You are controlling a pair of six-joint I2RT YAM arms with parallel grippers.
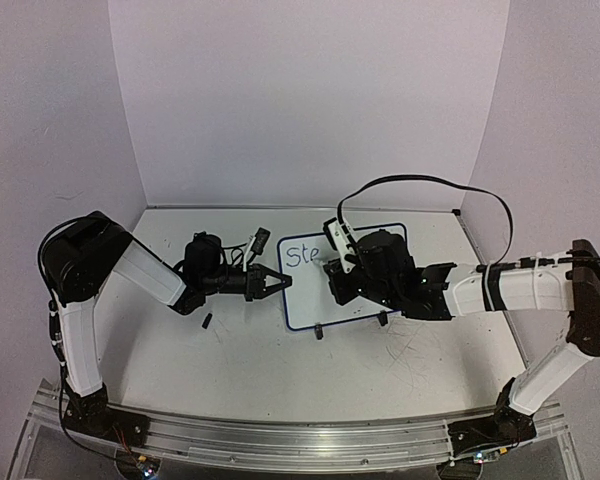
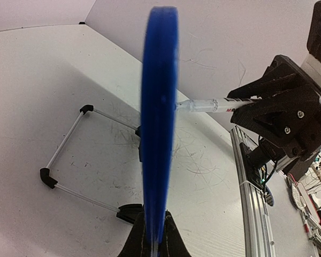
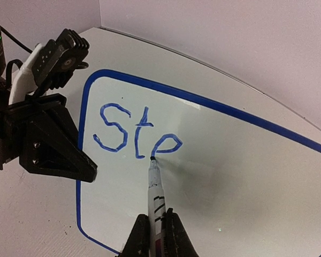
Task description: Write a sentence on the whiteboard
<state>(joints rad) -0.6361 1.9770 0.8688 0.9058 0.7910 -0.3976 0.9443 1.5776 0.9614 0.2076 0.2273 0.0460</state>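
- The white-and-black left arm [image 1: 145,272] reached rightward from its raised shoulder, with the forearm low and nearly level.
- Its black two-finger left gripper [image 1: 280,283] pointed right, jaws clamped on the left edge of the small blue-framed whiteboard [image 1: 315,305].
- The white-and-black right arm [image 1: 520,288] stretched leftward, with its elbow high at the right.
- Its black two-finger right gripper [image 3: 156,233] was closed tightly around a slim marker pen [image 3: 154,184].
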